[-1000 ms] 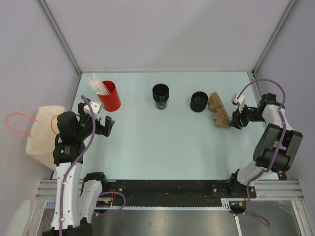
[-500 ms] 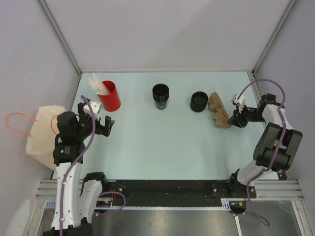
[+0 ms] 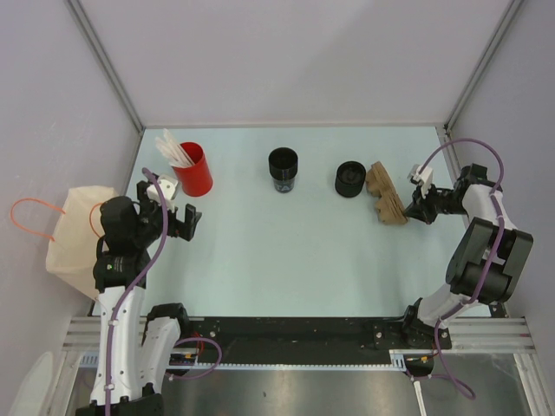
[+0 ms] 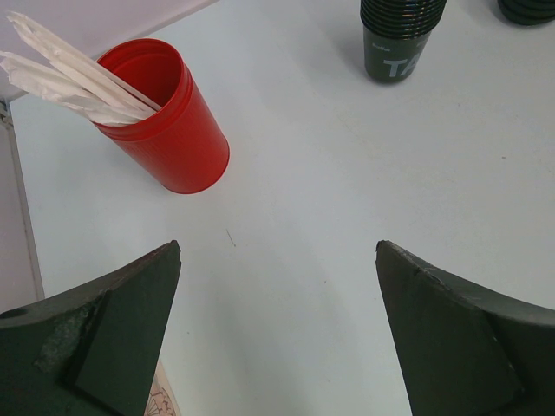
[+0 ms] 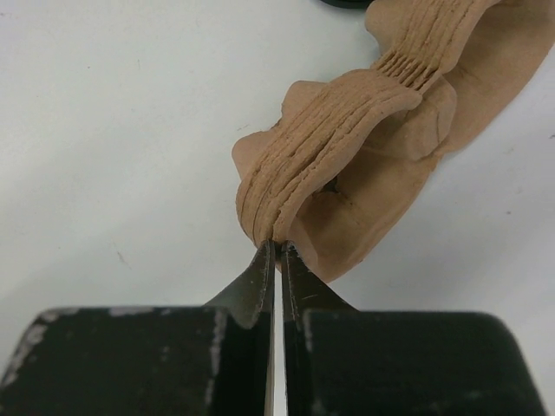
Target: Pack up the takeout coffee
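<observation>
Only the right gripper (image 3: 415, 208) has moved since a second ago. It sits very slightly further toward the right edge of the overhead frame, and the pulp carrier stack (image 3: 385, 196) it grips is barely nudged with it. Its fingers have also closed; nothing else has changed.

The takeout coffee cup (image 3: 283, 168) stands upright in the upper middle of the overhead frame on the pale blue table (image 3: 286, 260), untouched and well apart from both grippers. It is small, round and black, with a black rim and its open mouth facing up. In the left wrist view the cup (image 4: 401, 39) sits at the top right, with ribbed bands under the rim and white lettering on the side, partly cut off.

To its right in the overhead frame is a squat black round piece (image 3: 350, 178); whether it touches the carrier stack or sits just beside it, I cannot tell. The stack lies tilted on edge. In the right wrist view the fingers are pinched almost together on the thin lip of the stack (image 5: 364, 130), so the gripper is clenched on it, probably to pull a carrier free before the cup gets packed.

To the left of the coffee cup stands a red cup (image 3: 194, 170) holding white sticks (image 3: 173, 149). The left gripper (image 3: 186, 221) hovers below and just beside the red cup, jaws spread wide and holding nothing, likely waiting. A cream bag (image 3: 74, 234) with orange handles sits off the table's left edge and is likely where the cup ends up.
</observation>
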`<state>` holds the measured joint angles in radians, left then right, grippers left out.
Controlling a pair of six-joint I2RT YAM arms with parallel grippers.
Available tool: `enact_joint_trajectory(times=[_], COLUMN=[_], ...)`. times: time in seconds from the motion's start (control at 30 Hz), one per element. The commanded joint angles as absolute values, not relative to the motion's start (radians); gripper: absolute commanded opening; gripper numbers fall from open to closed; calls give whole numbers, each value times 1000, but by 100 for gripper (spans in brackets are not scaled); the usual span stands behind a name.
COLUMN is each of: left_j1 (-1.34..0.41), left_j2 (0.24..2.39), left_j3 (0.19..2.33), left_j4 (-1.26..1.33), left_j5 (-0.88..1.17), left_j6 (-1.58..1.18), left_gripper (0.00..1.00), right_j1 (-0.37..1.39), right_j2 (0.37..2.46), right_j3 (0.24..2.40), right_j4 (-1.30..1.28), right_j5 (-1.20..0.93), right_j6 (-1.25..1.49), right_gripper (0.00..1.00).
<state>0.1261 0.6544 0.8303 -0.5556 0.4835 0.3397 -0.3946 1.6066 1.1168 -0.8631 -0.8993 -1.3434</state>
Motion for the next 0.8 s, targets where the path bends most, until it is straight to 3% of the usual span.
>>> enact_joint_trajectory(times=[0.0, 0.33, 0.77], left_j1=[137, 140, 141], left_j2=[650, 644, 640], left_j3=[830, 828, 827], left_j4=[-529, -529, -528], left_j5=[508, 509, 512], left_j6=[321, 322, 324], left_gripper=[99, 99, 99], right_j1=[-377, -287, -100], right_j2=[1539, 1453, 1332], right_j3=[1137, 1118, 928], right_j4=[-798, -657, -416], right_j5=[-884, -695, -390], right_j6=[-1289, -1190, -1215], right_gripper=[0, 0, 0])
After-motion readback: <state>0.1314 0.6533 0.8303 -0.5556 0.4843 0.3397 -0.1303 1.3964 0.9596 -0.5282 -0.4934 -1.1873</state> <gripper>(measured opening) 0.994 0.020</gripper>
